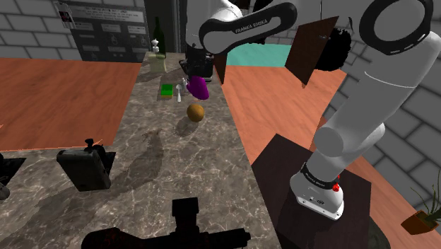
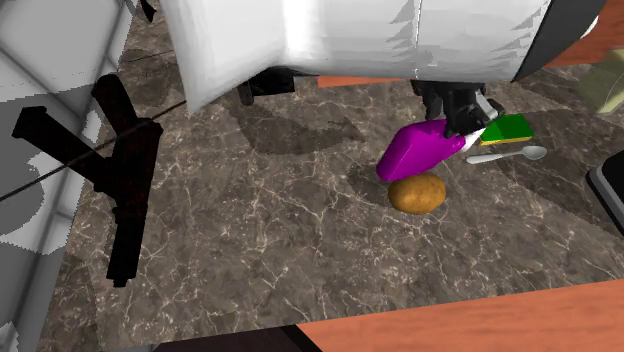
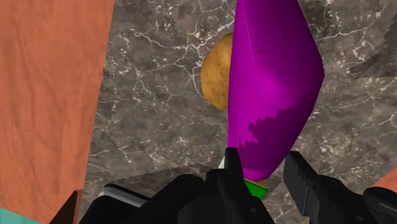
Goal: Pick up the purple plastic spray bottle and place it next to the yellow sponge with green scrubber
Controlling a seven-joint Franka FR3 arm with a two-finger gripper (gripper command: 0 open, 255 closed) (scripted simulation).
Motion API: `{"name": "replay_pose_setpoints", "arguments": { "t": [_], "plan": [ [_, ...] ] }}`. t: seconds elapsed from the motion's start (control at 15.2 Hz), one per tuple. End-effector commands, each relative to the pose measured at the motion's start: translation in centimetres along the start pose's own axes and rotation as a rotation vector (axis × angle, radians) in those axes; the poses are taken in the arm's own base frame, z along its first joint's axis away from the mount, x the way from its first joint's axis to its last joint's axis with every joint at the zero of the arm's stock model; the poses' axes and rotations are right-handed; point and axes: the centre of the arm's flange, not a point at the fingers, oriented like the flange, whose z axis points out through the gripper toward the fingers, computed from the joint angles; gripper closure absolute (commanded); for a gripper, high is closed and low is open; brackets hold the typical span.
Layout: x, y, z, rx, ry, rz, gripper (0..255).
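The purple spray bottle (image 1: 198, 88) (image 2: 420, 148) (image 3: 273, 89) hangs tilted over the marble counter (image 1: 152, 152). My gripper (image 1: 192, 71) (image 2: 462, 120) (image 3: 264, 172) is shut on its narrow end, a black finger (image 3: 233, 163) pressing on each side. The sponge (image 1: 167, 90) (image 2: 507, 130), yellow with a green top, lies just beyond the bottle's held end, and a sliver of green (image 3: 256, 187) shows under the fingers. The bottle's wide end points toward a brown potato (image 1: 196, 112) (image 2: 417, 192) (image 3: 215, 76).
A grey spoon (image 2: 510, 154) lies beside the sponge. A dark green bottle (image 1: 159, 35) and a pale object (image 1: 155, 61) stand at the counter's far end. Black devices (image 1: 86, 168) (image 1: 187, 225) (image 2: 125, 190) sit at the near end. Wooden floor (image 1: 56, 92) flanks the counter.
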Motion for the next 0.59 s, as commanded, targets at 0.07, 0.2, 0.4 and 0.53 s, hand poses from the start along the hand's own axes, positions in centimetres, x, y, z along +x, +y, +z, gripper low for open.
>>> {"name": "replay_pose_setpoints", "arguments": {
  "t": [0.07, 0.2, 0.4, 0.53],
  "plan": [
    [2.8, 1.7, 2.6, 0.000, 0.001, -0.001, 255],
    [4.5, 2.8, 4.2, 0.000, 0.001, -0.001, 255],
    [7.2, 4.6, 6.5, 0.000, 0.001, -0.001, 255],
    [9.0, 5.8, 8.0, 0.000, 0.001, -0.001, 255]
  ]
}}
